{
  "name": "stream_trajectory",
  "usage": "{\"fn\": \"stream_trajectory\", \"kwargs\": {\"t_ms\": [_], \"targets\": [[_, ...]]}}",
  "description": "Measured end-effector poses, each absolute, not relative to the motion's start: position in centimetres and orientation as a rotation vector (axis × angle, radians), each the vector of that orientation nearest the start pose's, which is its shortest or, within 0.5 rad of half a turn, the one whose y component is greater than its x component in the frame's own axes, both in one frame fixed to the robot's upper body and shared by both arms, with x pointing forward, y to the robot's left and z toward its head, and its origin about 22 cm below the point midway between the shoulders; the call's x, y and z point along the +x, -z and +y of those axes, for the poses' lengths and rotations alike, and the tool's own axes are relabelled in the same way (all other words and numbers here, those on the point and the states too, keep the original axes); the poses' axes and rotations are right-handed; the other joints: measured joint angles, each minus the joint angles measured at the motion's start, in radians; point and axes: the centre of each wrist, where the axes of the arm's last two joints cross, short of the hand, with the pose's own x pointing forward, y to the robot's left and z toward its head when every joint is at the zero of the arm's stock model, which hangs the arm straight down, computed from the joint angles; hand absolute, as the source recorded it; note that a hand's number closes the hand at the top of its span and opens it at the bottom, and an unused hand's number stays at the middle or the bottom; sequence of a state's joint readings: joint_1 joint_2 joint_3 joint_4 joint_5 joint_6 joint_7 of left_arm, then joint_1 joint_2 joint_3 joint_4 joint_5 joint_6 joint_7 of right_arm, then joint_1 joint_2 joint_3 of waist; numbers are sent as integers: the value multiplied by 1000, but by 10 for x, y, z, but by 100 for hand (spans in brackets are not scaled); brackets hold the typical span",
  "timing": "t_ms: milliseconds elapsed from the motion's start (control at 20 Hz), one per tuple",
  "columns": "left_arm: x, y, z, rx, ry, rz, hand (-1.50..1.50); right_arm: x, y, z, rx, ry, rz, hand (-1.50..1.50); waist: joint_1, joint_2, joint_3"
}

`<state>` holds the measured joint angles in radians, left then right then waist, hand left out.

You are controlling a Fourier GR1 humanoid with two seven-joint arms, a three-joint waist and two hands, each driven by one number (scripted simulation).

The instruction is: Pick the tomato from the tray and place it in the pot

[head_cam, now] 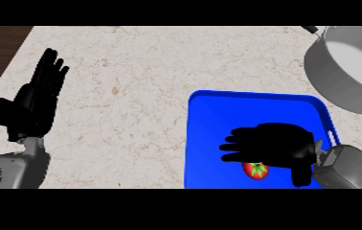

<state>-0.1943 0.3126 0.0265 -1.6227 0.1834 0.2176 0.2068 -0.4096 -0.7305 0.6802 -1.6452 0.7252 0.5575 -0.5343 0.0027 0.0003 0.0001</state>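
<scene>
The right hand (272, 145) hangs over the blue tray (212, 128), fingers spread and relaxed, gripping nothing. The tomato (256, 170) lies on the tray just beneath its palm. The pot (339, 75) stands beyond the tray's far right corner. The left hand (37, 99) rests at the left edge, fingers straight and upright.

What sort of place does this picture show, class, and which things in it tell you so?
Most likely a kitchen: a pale stone-patterned counter, a grey metal pot at its right edge, and a tomato on a blue tray under the right hand.
</scene>
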Motion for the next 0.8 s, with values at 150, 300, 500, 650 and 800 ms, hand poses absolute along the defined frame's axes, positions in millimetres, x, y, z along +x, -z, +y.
{"fn": "stream_trajectory", "kwargs": {"t_ms": [150,300,500,650,800], "targets": [[286,-86,282,201,-68,-1612,0,272,-77,-211,109,-2248,-1362,-150,0,0,0],[285,-89,281,198,-71,-1608,0,276,-69,-204,88,-2255,-1360,-150,2,0,0],[281,-89,279,204,-67,-1616,0,273,-63,-203,60,-2258,-1345,-150,0,0,0],[288,-86,274,200,-65,-1613,0,275,-51,-205,54,-2257,-1330,-150,-1,0,0],[283,-80,278,201,-71,-1613,0,277,-47,-208,69,-2308,-1349,150,2,1,0]]}}
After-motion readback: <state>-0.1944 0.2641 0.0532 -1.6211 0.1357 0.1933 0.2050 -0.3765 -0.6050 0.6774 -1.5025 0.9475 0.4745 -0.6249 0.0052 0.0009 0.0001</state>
